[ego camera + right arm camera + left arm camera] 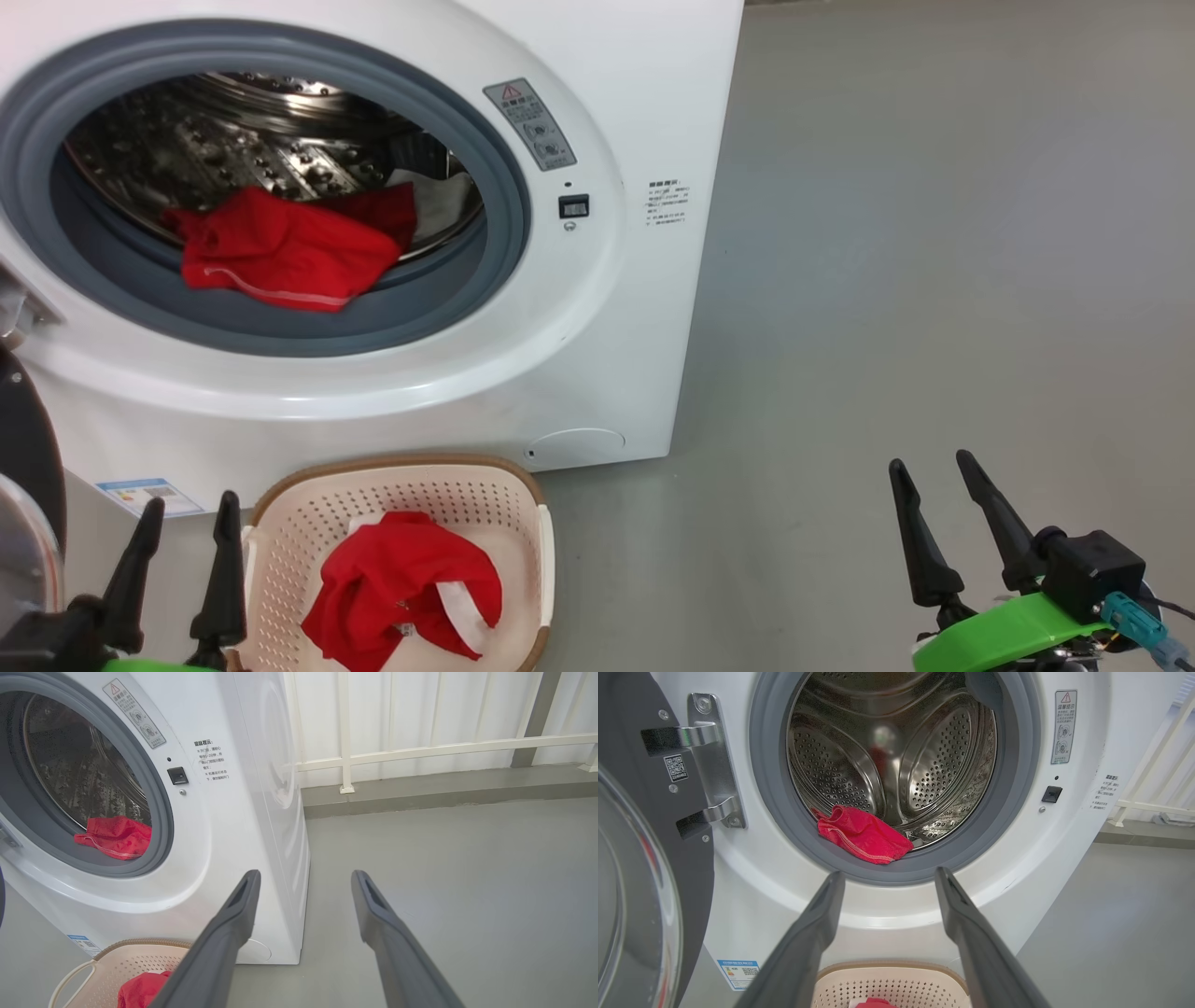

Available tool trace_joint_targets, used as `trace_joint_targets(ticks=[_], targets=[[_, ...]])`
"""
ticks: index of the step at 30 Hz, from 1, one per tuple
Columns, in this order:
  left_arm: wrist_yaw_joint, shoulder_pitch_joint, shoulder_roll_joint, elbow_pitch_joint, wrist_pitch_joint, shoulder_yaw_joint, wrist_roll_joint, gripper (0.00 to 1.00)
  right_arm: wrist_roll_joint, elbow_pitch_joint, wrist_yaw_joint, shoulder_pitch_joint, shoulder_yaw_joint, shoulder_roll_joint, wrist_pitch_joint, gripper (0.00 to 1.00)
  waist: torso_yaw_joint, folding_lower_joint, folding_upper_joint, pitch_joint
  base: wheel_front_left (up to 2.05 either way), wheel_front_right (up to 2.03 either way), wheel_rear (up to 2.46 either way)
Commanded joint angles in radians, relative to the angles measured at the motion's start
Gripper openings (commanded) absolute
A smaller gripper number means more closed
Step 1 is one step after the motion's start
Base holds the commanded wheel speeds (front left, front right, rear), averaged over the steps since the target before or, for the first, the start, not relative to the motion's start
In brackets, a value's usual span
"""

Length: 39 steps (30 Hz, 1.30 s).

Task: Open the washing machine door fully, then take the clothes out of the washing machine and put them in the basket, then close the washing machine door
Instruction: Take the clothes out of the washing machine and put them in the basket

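The white washing machine (597, 308) stands with its door (649, 858) swung open to the left. One piece of the red clothes (285, 247) lies on the grey rubber ring at the drum's mouth (864, 835) (114, 835). Another red garment (401, 593) sits in the cream basket (523, 485) on the floor below the opening. My left gripper (187, 513) is open and empty just left of the basket; in its wrist view it (888, 877) points at the drum opening. My right gripper (929, 467) hangs open and empty over the bare floor to the right (303, 875).
Grey floor (934, 233) stretches to the right of the machine. A white railing (420, 749) runs along a low kerb behind. The door's metal hinge (710, 760) sits at the opening's left edge.
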Motion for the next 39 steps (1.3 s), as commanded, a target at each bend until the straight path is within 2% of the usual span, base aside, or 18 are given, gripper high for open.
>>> trace_joint_targets(ticks=[1,25,33,39], targets=[[-0.003,-0.009,0.016,-0.032,-0.005,0.044,0.013,1.00,0.004,-0.024,0.002,-0.004,0.020,-0.015,-0.005,1.00,0.002,0.0000,0.0000,-0.006,0.00,0.00,0.00],[-0.003,0.053,-0.026,-0.115,-0.005,0.088,0.041,1.00,0.014,-0.027,0.002,0.026,0.006,-0.024,-0.005,1.00,0.015,0.0000,0.0000,-0.027,0.00,0.00,0.00],[-0.003,0.048,-0.022,-0.116,-0.005,0.085,0.039,1.00,0.014,-0.027,0.002,0.024,0.010,-0.021,-0.005,1.00,0.014,0.0000,0.0000,-0.022,0.00,0.00,0.00],[-0.003,-0.006,0.005,-0.068,-0.005,0.052,0.033,1.00,0.009,-0.032,0.002,0.007,0.011,-0.015,-0.005,1.00,0.018,0.0000,0.0000,0.006,0.00,0.00,0.00]])
